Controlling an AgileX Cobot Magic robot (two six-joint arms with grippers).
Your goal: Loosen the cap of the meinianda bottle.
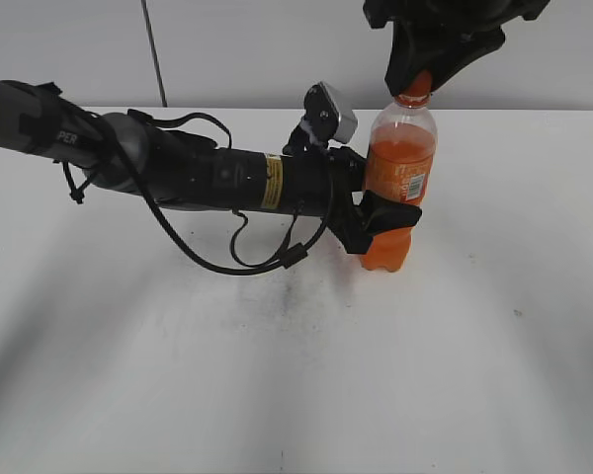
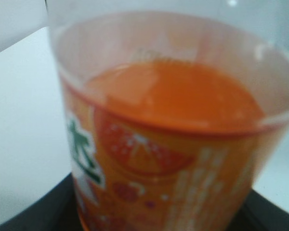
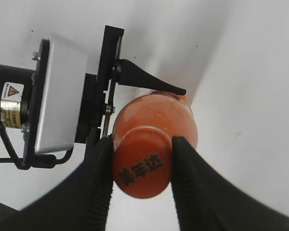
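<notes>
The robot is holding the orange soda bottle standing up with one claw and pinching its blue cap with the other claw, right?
Almost. The cap is orange, not blue; the right wrist view shows it clearly between the right gripper's fingers. The rest holds: the left gripper clamps the upright meinianda bottle around its lower body.

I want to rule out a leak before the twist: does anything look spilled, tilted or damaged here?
Nothing stands out. The meinianda bottle is upright above the table, held at its body by the left gripper, while the right gripper is closed on the cap. No liquid shows on the table.
</notes>
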